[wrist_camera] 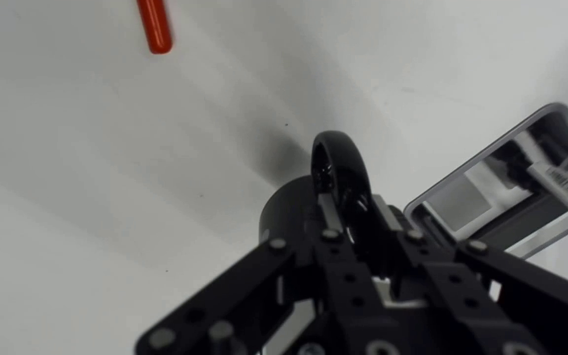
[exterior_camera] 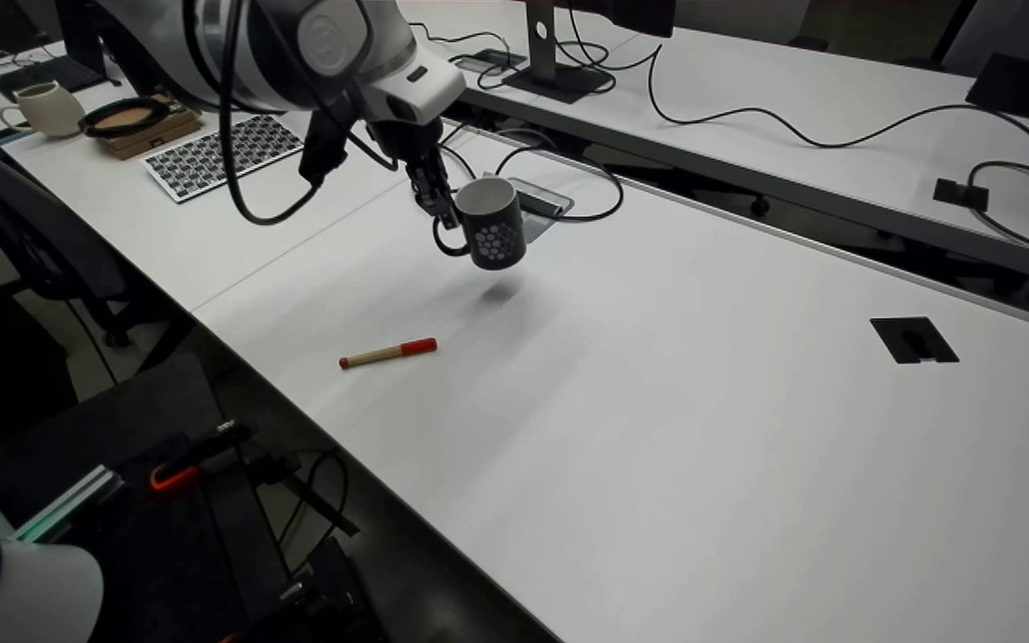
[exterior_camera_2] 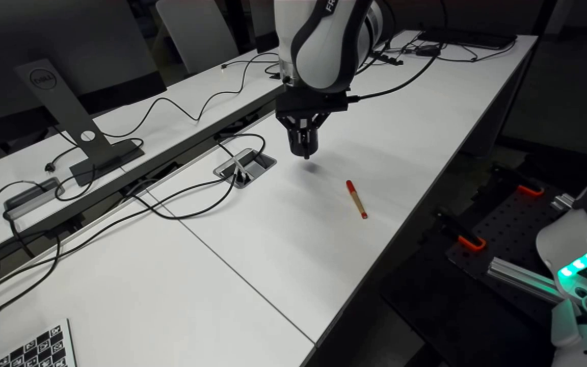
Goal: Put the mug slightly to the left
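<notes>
I hold the mug [exterior_camera: 495, 232] in the air above the bench [exterior_camera: 702, 429], apart from its surface, mouth upward, a soft shadow [exterior_camera: 501, 291] underneath. My pincer [wrist_camera: 358, 212] is nipped tight on the mug's handle [wrist_camera: 349, 162]: the jaws stand close together, one pad [wrist_camera: 330, 213] against each side of it. In both exterior views a red and tan stick [exterior_camera: 388, 354] lies between the mug and the bench edge beside my base [exterior_camera_2: 579, 234], its thick red end towards the mug. On the opposite side, near the back edge, a grey socket box [exterior_camera_2: 259, 169] is sunk into the bench, and black cables [exterior_camera_2: 174, 218] loop out of it and across the seam [exterior_camera: 273, 261] onto the next section [exterior_camera_2: 135, 285]. Beyond that seam I see a patterned board [exterior_camera: 220, 156], a brown box [exterior_camera: 157, 138] with a black ring [exterior_camera: 92, 125] on top, and a whitish cup [exterior_camera: 54, 110]. A black plate [exterior_camera: 915, 344] lies well apart, away from the seam. Past the back edge rises a monitor stand [exterior_camera_2: 74, 109].
</notes>
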`<action>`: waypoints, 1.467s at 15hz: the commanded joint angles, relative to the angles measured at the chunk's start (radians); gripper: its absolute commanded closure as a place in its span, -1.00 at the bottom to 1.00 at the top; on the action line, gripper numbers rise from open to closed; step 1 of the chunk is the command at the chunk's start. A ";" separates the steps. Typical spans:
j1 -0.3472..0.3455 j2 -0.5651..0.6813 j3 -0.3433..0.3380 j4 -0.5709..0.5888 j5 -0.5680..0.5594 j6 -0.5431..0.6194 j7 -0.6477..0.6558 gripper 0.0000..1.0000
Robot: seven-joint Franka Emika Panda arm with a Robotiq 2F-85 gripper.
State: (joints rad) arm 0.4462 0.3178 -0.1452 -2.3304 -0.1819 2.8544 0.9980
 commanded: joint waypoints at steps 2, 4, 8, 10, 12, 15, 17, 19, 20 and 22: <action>-0.071 -0.020 0.140 0.027 0.012 -0.039 -0.216 0.91; -0.087 -0.015 0.189 0.034 0.025 -0.047 -0.315 0.91; -0.139 -0.007 0.303 0.030 0.110 -0.067 -0.558 0.91; -0.158 0.004 0.354 0.037 0.160 -0.084 -0.689 0.91; -0.180 0.015 0.403 0.047 0.200 -0.106 -0.810 0.91; -0.198 0.033 0.462 0.065 0.232 -0.148 -0.967 0.91; -0.201 0.052 0.482 0.083 0.221 -0.192 -1.054 0.91; -0.194 0.069 0.477 0.091 0.204 -0.186 -1.093 0.91; -0.180 0.077 0.458 0.094 0.185 -0.171 -1.077 0.91; -0.166 0.099 0.439 0.102 0.170 -0.148 -1.055 0.91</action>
State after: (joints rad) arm 0.2665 0.3813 0.3177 -2.2670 0.0123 2.6896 -0.0516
